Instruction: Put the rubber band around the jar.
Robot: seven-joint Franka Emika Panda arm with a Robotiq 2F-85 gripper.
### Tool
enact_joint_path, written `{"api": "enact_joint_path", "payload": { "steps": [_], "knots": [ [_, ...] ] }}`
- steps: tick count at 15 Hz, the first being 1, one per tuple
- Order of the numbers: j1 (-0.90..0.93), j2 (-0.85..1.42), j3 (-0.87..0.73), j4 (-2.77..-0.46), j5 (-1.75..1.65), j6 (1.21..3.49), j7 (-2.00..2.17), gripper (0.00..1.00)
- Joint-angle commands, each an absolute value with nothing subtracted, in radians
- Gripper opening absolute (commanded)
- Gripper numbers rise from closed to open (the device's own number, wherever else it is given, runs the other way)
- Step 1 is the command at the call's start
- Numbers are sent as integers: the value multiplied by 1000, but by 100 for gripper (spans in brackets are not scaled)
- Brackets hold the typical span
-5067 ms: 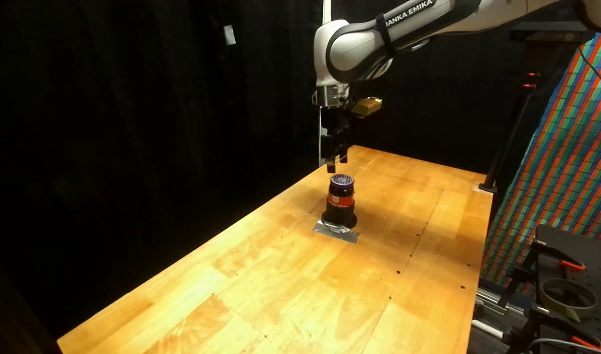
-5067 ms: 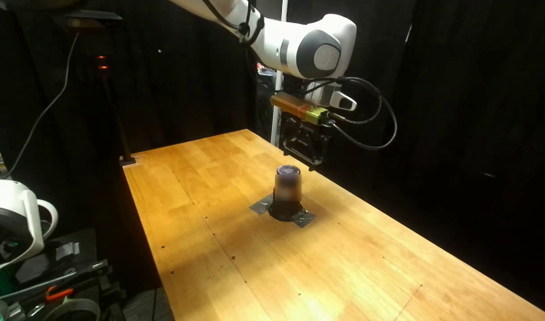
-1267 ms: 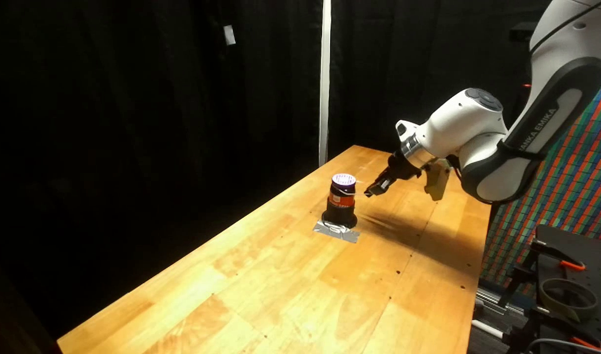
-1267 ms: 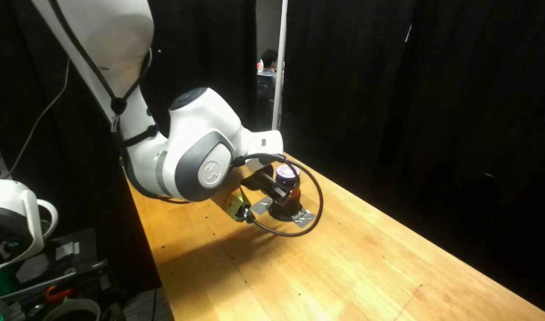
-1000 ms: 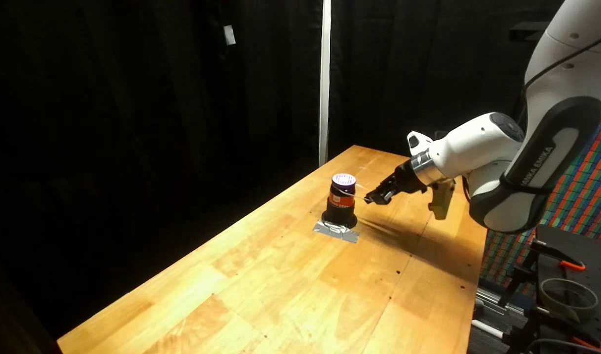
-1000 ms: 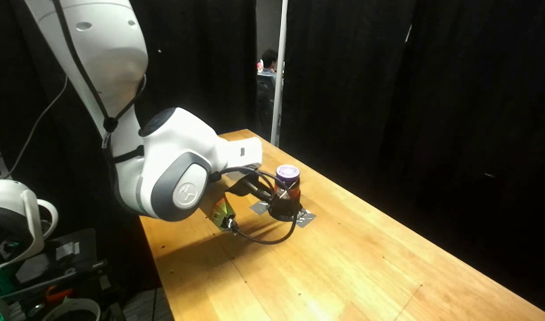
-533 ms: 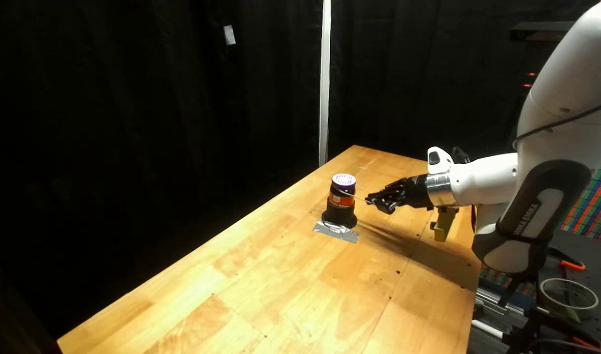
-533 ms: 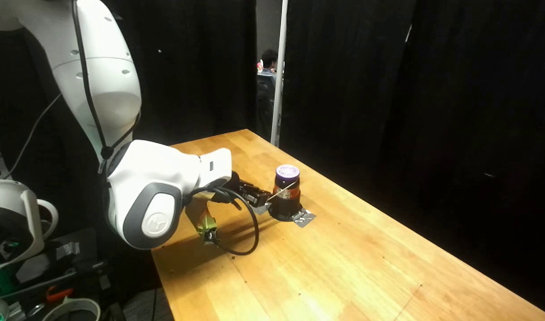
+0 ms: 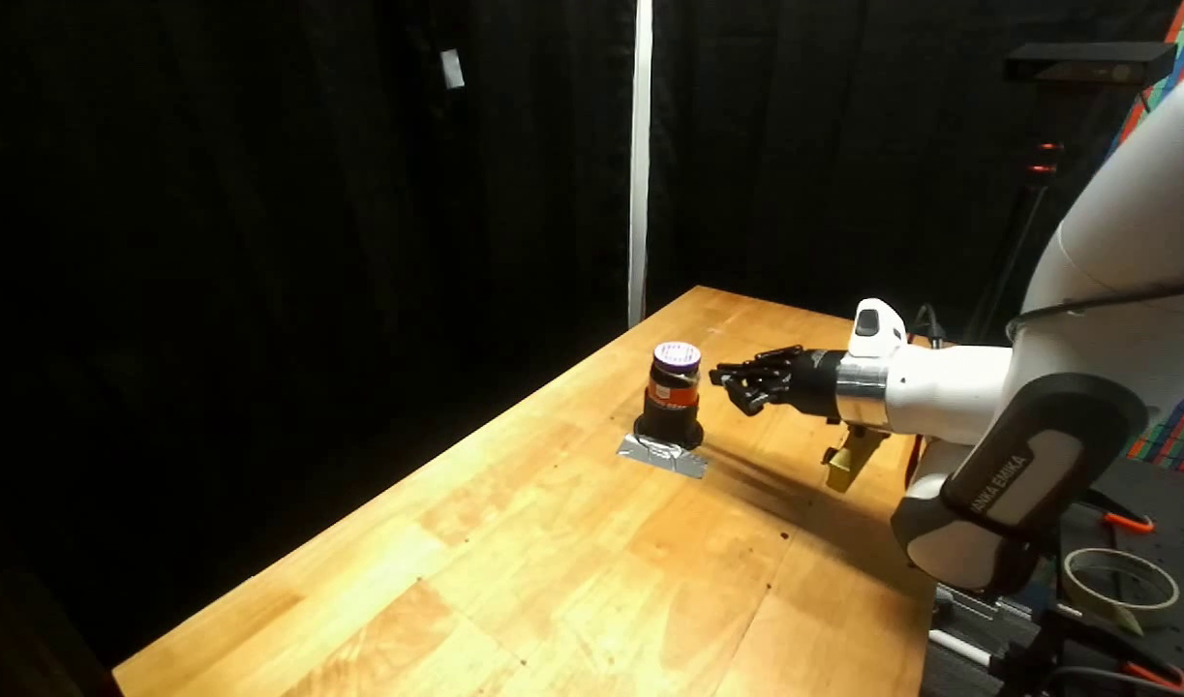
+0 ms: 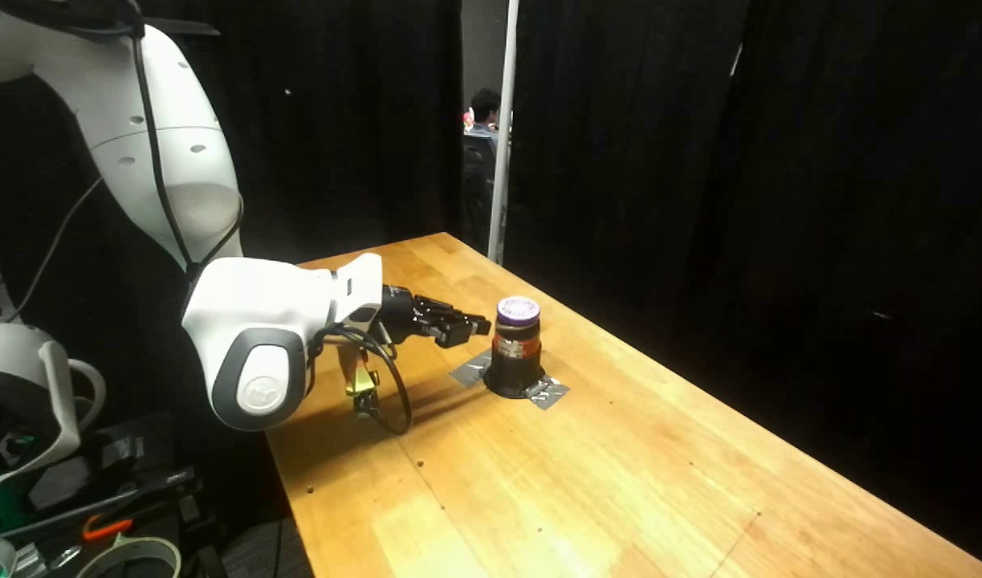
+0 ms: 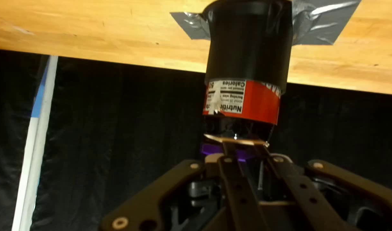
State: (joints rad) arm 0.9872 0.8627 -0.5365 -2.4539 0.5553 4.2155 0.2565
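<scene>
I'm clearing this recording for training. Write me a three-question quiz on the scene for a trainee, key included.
1. Multiple choice: relative to the jar, the claw is (a) straight above, (b) beside it, (c) underneath.
2. True or false: the lid is green.
3. Short answer: in the wrist view, does the band cross the jar nearer its lid or its black base?

Key: 1. b. 2. False; the lid is purple. 3. Nearer the lid.
</scene>
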Motion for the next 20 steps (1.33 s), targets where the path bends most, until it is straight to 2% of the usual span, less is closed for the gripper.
{"api": "enact_joint_path", "payload": {
  "steps": [1, 2, 3, 4, 5, 6, 8, 12, 15, 20],
  "knots": [
    [1053, 925, -576, -2449, 657, 4323, 303, 18],
    [1215, 988, -712, -2418, 695, 4221, 383, 18],
    [1222, 999, -708, -2420, 724, 4220, 390, 18],
    [1137, 936, -645, -2459, 714, 4285, 357, 18],
    [1161, 903, -676, -2484, 679, 4245, 353, 19],
    [1167, 854, -692, -2521, 644, 4197, 332, 44],
    [1203, 715, -811, -2595, 483, 4017, 243, 48],
    [1274, 539, -1022, -2602, 373, 3678, 48, 77],
    [1420, 489, -1232, -2565, 419, 3410, -138, 100],
    [1763, 512, -1647, -2462, 358, 2965, -229, 100]
  ]
}}
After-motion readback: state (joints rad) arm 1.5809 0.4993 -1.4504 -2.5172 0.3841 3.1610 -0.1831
